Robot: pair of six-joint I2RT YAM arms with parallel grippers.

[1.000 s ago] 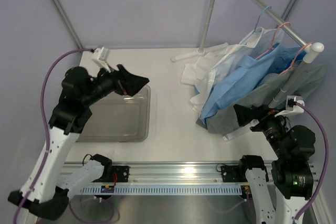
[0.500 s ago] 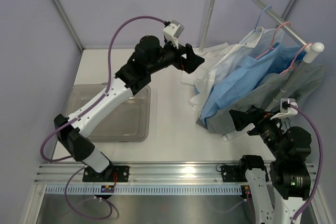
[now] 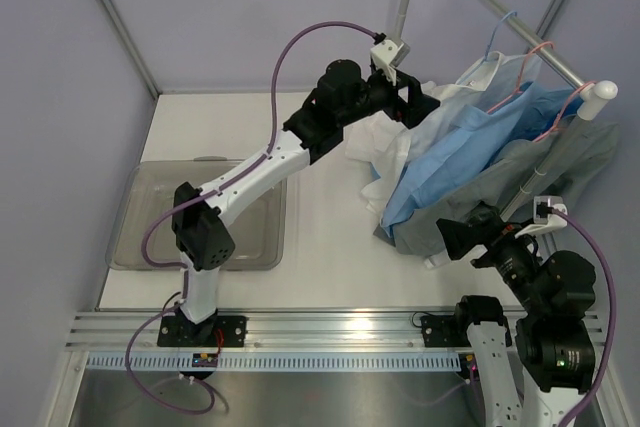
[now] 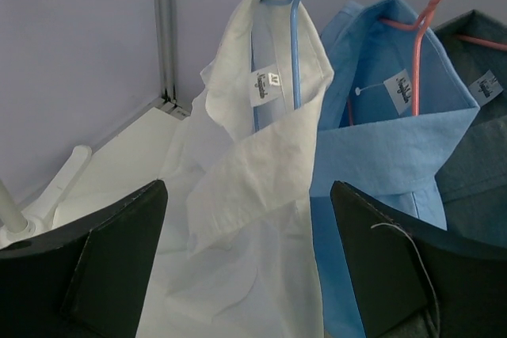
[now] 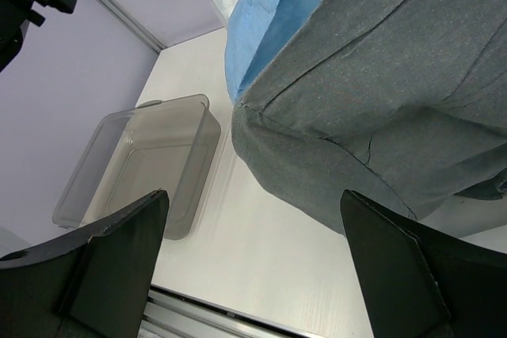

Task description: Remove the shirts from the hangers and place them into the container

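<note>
**Reach toward the first shirt.** The left arm, which a second ago is folded back over the container at the left of the bench, now stretches across to the rack. Its left end effector arrives at the collar end of the hanging row. The wrist view shows its two fingers spread wide and released. The white shirt hangs in the gap ahead of them, and whether either finger touches the cloth cannot be told.

The white shirt sits on the blue hanger, whose wire runs up through the collar. Just beside it hangs the blue shirt on a pink hanger. The grey shirt follows on a second pink hanger.

The right arm barely shifts over the same second. Its right end effector rests low, near the hem of the grey shirt and the white rack pole. It too is released, with nothing between its fingers.

Reading for the task: no shirt is off its hanger yet, and the container holds no cloth. The swing marks the change from standby to approach, with the white shirt as the likely first target. The next move probably calls for a pinch on the collar or shoulder. The shirt must then come off the wire without dragging the hanger or the neighbouring blue shirt.
</note>
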